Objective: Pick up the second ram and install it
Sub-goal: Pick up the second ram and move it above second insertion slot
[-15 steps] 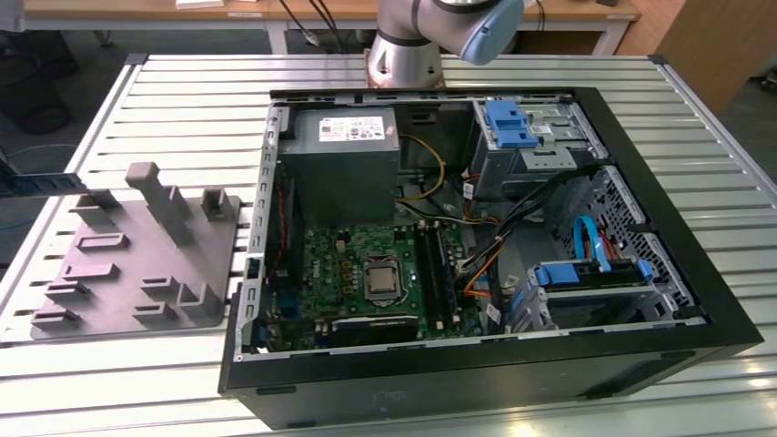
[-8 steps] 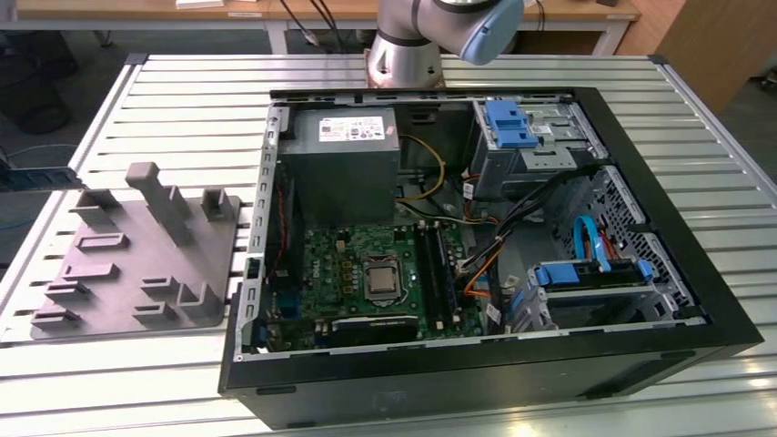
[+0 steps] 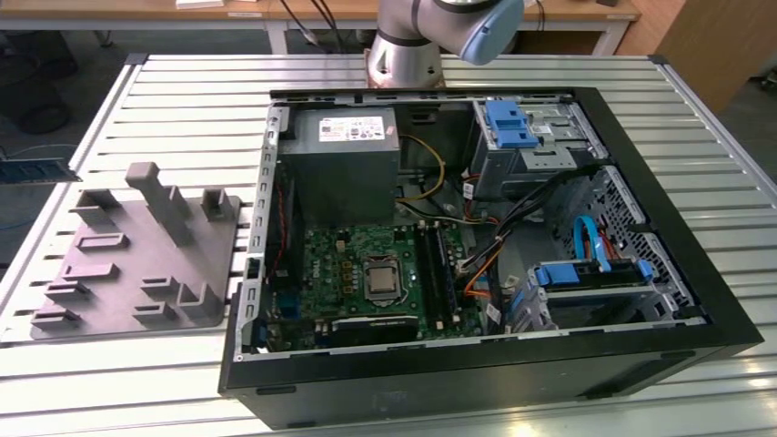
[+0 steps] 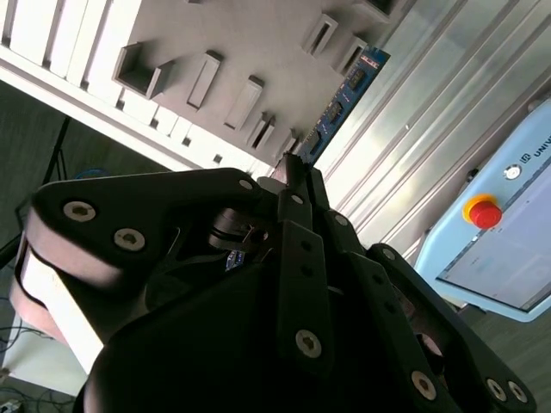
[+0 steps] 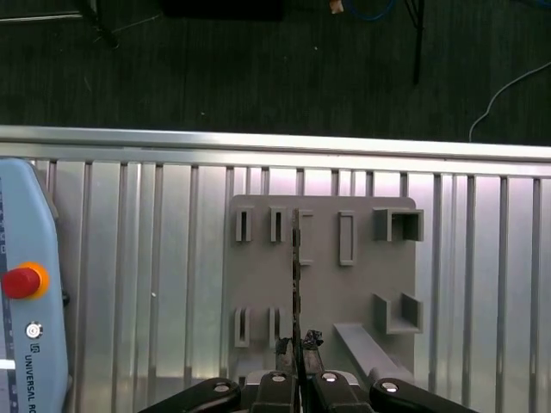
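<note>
My gripper [image 5: 298, 342] is shut on the second ram [image 5: 295, 275], which in the first wrist view is an edge-on slim dark strip running out from the fingertips over the gray slotted tray [image 5: 362, 292]. The second wrist view shows the ram's blue face [image 4: 349, 90] sticking out past the shut gripper [image 4: 297, 168], with the tray [image 4: 215, 34] beyond it. In the exterior view the ram [image 3: 36, 170] is a small blue-green strip at the left edge, up off the table and left of the tray [image 3: 122, 273]. The open computer case [image 3: 486, 346] holds the motherboard [image 3: 352, 264].
The tray lies on a ribbed metal table [image 3: 182, 100], left of the case in the exterior view. The arm's base [image 3: 407, 55] stands behind the case. A teach pendant with a red button [image 5: 21, 280] lies on the table beside the tray. Cables and drive cages [image 3: 583, 264] crowd the case's right half.
</note>
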You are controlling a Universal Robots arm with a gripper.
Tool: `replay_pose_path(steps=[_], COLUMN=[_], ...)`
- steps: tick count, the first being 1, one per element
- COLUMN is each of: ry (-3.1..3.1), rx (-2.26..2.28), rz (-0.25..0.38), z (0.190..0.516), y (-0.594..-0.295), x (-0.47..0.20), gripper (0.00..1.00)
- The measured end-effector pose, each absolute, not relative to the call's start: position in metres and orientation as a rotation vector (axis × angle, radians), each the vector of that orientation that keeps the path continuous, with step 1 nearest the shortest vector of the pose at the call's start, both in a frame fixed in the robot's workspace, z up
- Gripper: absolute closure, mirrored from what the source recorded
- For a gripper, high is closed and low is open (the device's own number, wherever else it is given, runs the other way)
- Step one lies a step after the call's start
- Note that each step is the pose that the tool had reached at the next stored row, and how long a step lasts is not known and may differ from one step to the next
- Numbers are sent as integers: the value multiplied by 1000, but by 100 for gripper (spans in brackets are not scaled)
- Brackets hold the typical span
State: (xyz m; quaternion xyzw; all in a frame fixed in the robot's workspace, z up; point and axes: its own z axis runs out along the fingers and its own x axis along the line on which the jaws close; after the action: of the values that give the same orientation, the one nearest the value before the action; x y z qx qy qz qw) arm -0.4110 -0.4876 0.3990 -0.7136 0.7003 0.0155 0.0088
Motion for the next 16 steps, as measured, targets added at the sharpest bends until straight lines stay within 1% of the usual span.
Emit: replay_pose_path(steps=[11, 16], ry=[2188, 2188], rx=[-2229, -2229], rz=[48, 48], z=[415, 416], y=[-488, -488], x=[-411, -411], gripper=[86, 86])
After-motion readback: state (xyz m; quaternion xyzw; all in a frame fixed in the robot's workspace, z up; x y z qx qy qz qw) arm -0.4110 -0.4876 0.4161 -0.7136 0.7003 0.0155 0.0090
